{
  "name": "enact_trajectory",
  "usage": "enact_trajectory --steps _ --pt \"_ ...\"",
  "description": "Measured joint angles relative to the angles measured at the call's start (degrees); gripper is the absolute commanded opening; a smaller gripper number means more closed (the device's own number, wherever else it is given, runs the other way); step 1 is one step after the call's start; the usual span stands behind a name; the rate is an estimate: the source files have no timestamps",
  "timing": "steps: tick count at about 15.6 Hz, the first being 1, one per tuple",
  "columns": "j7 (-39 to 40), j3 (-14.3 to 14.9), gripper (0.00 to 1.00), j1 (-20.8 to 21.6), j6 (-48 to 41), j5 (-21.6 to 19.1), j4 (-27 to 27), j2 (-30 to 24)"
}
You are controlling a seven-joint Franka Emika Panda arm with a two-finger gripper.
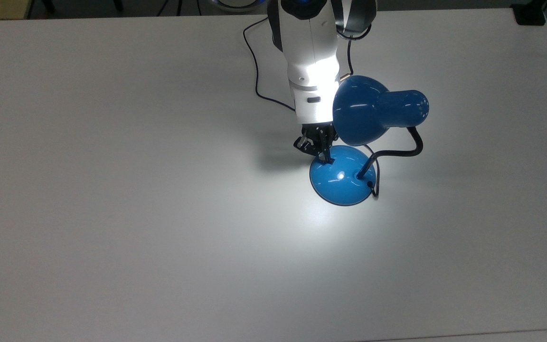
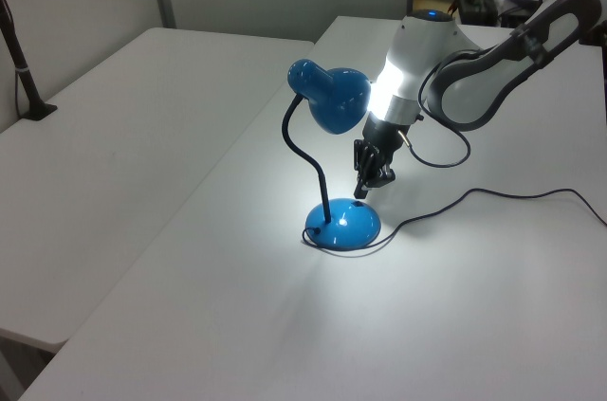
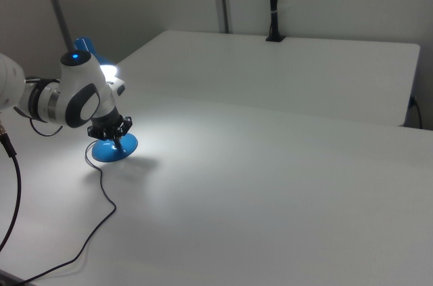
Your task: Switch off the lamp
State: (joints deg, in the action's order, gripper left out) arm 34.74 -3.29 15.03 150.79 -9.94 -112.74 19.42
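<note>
Gripper [image 1: 323,154] pointed down with fingers drawn close together, grasping nothing, tips just above the switch on the lamp's base [image 1: 342,183]. Lamp [image 2: 330,102] lit, shade just beside the wrist, cord [image 3: 101,188] trailing off across the white table [image 1: 112,190].
</note>
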Motion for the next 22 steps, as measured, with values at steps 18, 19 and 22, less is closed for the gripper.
enact_trajectory --steps 18,19,22 --pt "-0.11 -1.09 0.00 -2.75 -1.34 -0.33 -0.83 0.56" --pt "-0.32 -1.09 0.00 -3.54 -2.00 -0.37 -0.83 0.49" --pt "-2.45 -1.06 0.00 -5.80 -5.30 -0.39 -0.66 -0.50"
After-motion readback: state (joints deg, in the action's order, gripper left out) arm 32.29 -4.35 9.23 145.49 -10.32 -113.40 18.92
